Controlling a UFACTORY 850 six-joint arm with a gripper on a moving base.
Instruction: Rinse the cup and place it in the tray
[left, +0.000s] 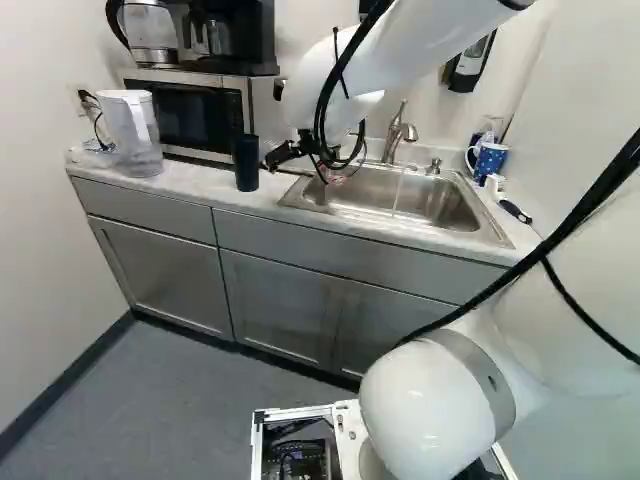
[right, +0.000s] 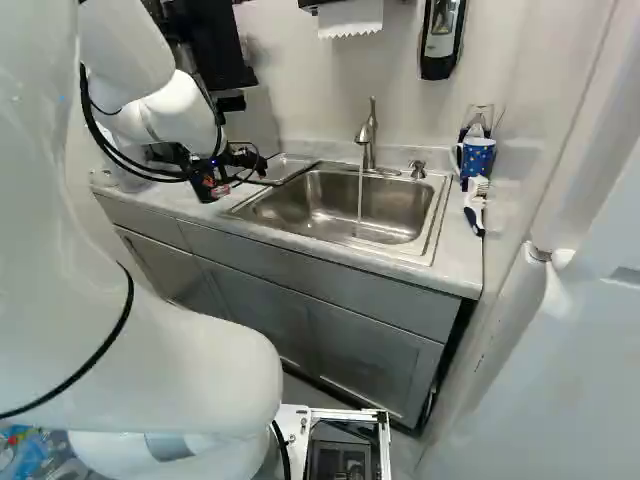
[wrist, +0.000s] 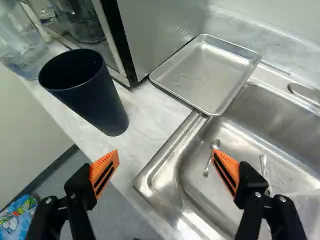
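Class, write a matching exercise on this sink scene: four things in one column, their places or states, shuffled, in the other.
Column one
1. Dark cup
2. Metal tray
3. Faucet
4. Pincer

Column two
A. Running water
B. Open, holding nothing
C. Upright on the counter, away from the sink
D. Flat, one corner over the sink's rim

Right pairs: 1-C, 2-D, 3-A, 4-B

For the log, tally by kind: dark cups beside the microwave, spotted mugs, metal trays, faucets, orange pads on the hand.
Dark cup: 1
Spotted mug: 1
Metal tray: 1
Faucet: 1
Orange pads on the hand: 2
Total: 6
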